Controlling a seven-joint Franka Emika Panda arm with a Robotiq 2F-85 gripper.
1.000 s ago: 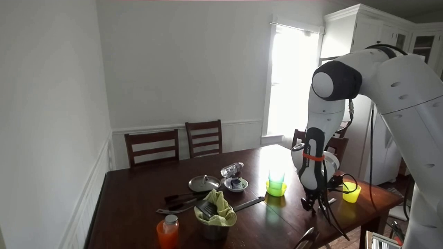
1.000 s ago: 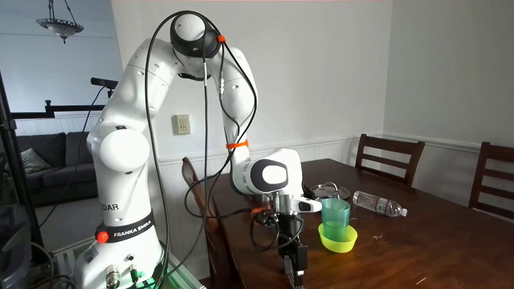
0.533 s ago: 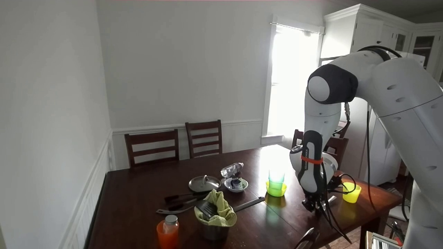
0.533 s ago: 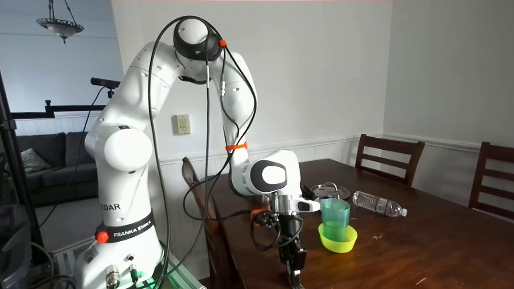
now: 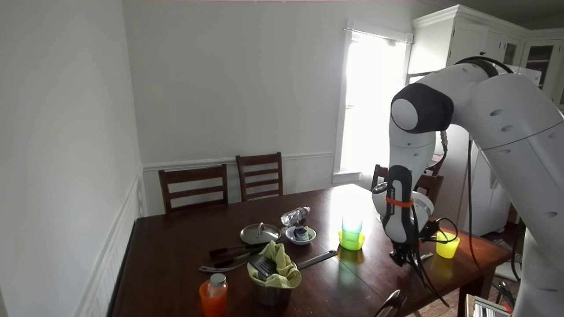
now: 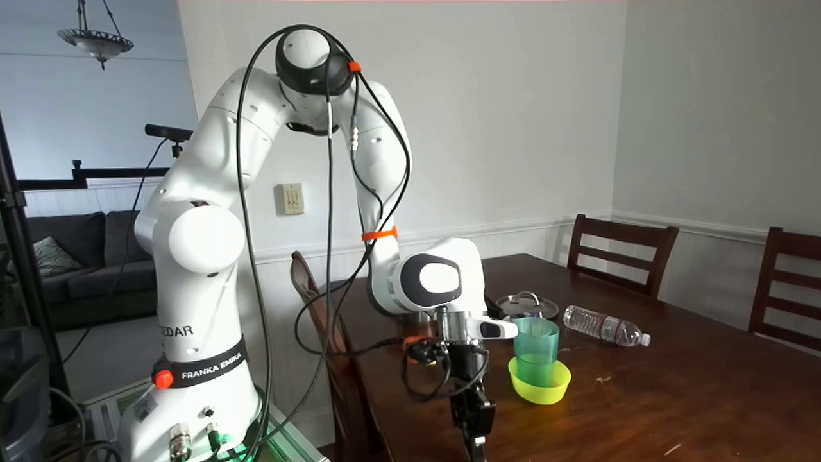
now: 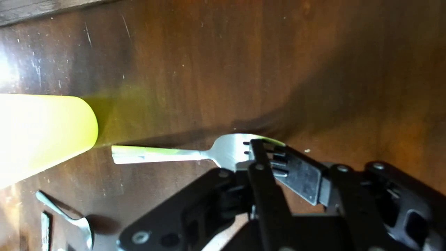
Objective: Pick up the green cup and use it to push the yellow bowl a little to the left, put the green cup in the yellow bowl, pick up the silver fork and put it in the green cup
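The dark wooden table [image 6: 699,398] is the largest thing here, and above it the Panda arm [image 6: 385,160] bends downward. At its end, the Robotiq gripper [image 7: 271,150] points at the tabletop. In the wrist view its two fingers stand rather close together, with a narrow space between; whether they press on something, I cannot tell, because the nearer finger covers the place.

The lime-yellow bowl [image 6: 542,394] comes next. In both exterior views the green cup [image 6: 536,343] stands upright inside it, so I judge that the placing is done, and probably the pushing also. A yellow cup [image 7: 45,136] near the gripper has no part in the task.

Smallest is the silver fork [image 7: 223,151], on the table or just above it. Its handle is directed toward the yellow cup, near but apart, and its tines are at the fingers. The step in hand is, I think, the picking of the fork. The next move calls for a lift which clears the yellow cup. Before the fork enters the green cup, it should be turned steep, handle downward.
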